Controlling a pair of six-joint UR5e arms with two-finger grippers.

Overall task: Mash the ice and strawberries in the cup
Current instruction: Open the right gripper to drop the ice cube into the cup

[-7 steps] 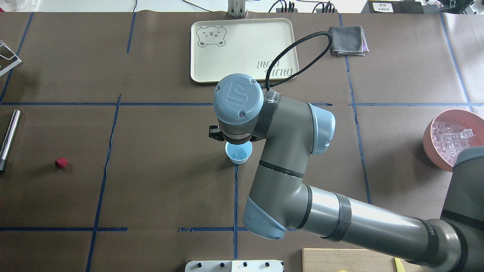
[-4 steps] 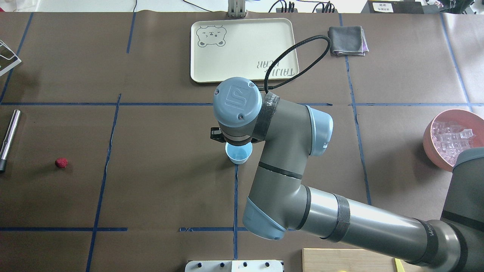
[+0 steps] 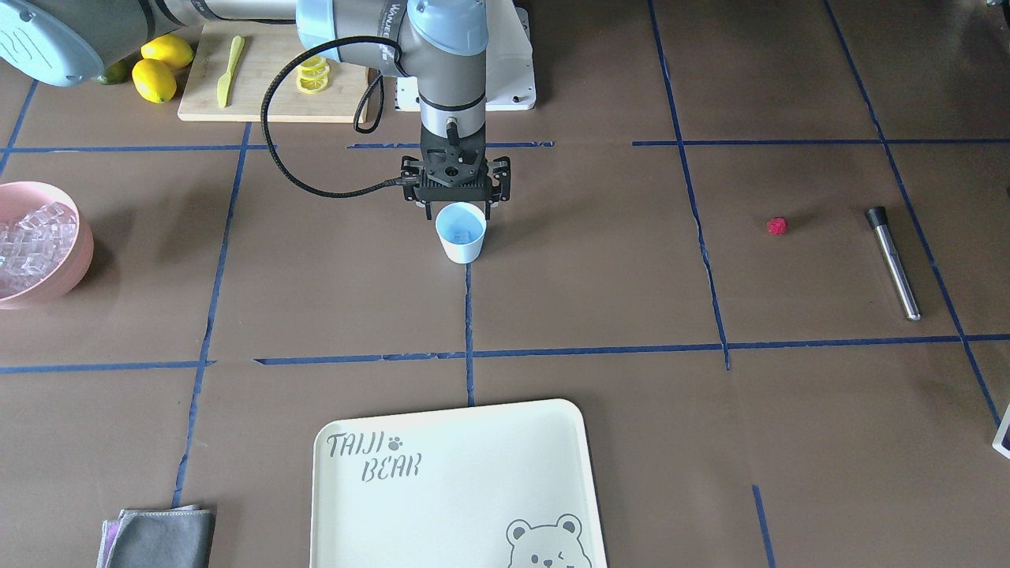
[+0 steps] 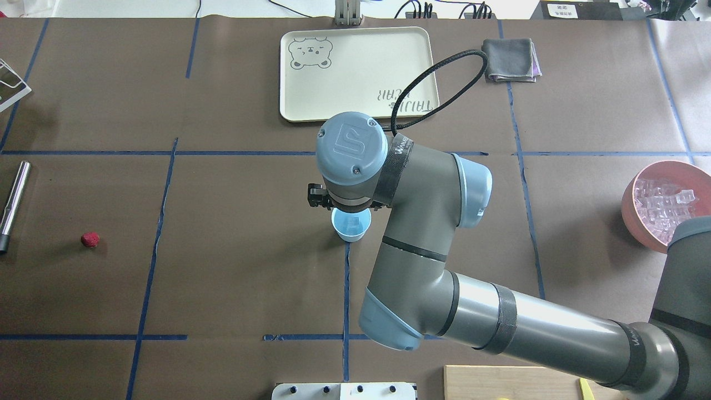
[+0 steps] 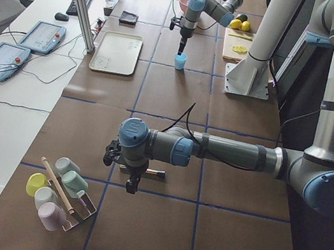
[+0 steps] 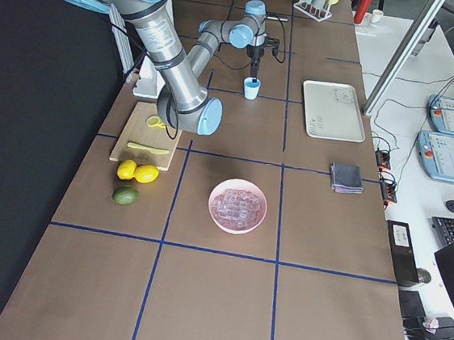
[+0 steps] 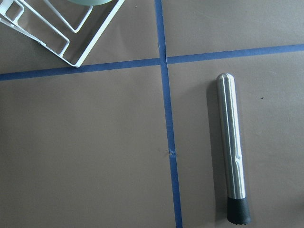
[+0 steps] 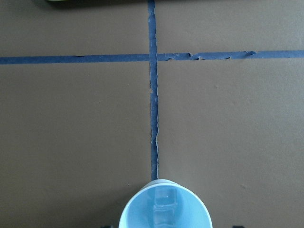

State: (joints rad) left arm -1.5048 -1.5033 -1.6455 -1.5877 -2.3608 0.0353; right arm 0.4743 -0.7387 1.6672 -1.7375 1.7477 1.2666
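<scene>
The white cup [image 3: 461, 231] with a light-blue inside stands upright at the table's middle. One clear ice cube [image 8: 165, 198] lies in it, also seen in the overhead view [image 4: 350, 225]. My right gripper [image 3: 456, 201] hangs just above the cup's rim, open and empty, with its fingers spread to both sides. The dark-red strawberry [image 3: 777, 226] lies alone on the table, far from the cup [image 4: 90, 239]. My left gripper [image 5: 130, 186] hovers near the steel muddler [image 7: 231, 147]; I cannot tell whether it is open or shut.
A pink bowl [image 3: 79, 252] full of ice cubes [image 4: 664, 203] sits at my right side. A cream tray [image 4: 355, 72] and grey cloth [image 4: 511, 59] lie beyond the cup. A cutting board [image 3: 260, 79] with lemons is near my base. A cup rack [image 5: 61, 194] stands by the left arm.
An ice cube now shows inside the cup, which looked empty before. My right gripper opened wider above the cup.
</scene>
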